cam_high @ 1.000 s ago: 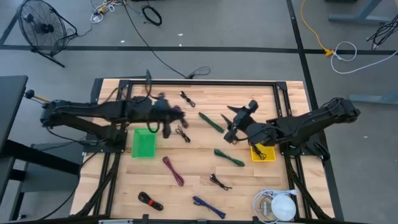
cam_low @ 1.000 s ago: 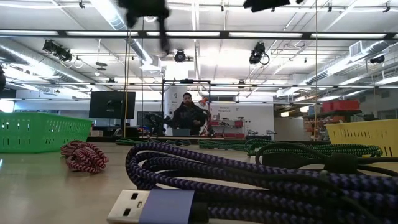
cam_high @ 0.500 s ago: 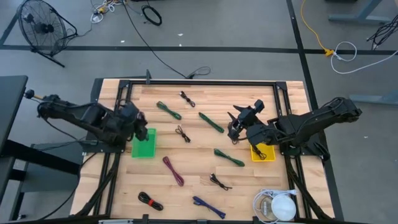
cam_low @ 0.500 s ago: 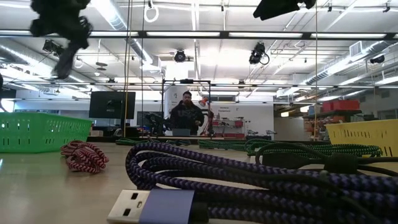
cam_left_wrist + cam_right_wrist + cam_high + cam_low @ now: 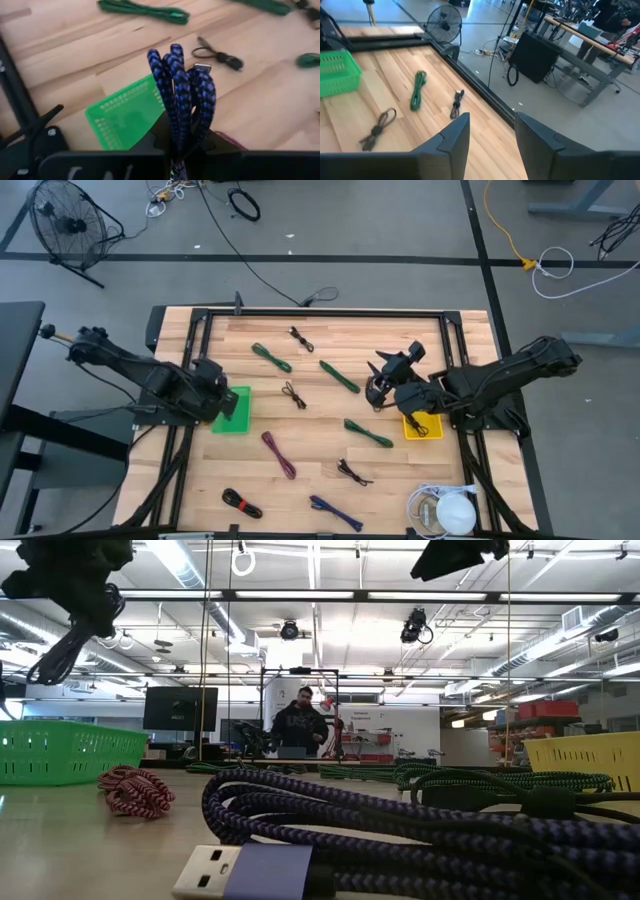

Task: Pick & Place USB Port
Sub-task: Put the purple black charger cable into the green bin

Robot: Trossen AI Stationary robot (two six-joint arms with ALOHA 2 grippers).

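My left gripper [image 5: 222, 396] hovers over the green basket [image 5: 232, 412] near the table's left edge and is shut on a coiled blue braided USB cable [image 5: 181, 86]. In the low view this gripper [image 5: 72, 585] is high at the left, above the basket [image 5: 62, 752]. My right gripper [image 5: 380, 383] waits open above the table's middle right, beside the yellow basket [image 5: 422, 426]; its wrist view shows the fingers [image 5: 451, 141] apart over bare wood. My left gripper pinches the blue cable bundle between its two fingers, low on the coil [image 5: 178, 142]. The folded loops [image 5: 170, 56] and the silver plug [image 5: 201, 67] stick out past the fingertips. The bundle is lifted clear, and a loop [image 5: 58, 652] hangs below the gripper.
Loose cable bundles lie about the table: green ones [image 5: 271, 358] [image 5: 340, 377] [image 5: 368, 433], black ones [image 5: 293, 394] [image 5: 300, 338] [image 5: 353, 472] [image 5: 242, 503], a maroon one [image 5: 279, 454] and a blue one [image 5: 335, 512]. A white object [image 5: 445, 510] sits at the near right corner.
My left gripper has carried the blue cable from above the table's middle far part toward the left and near edge, and now stands over the green basket. The green cable it hid near the far edge shows again.
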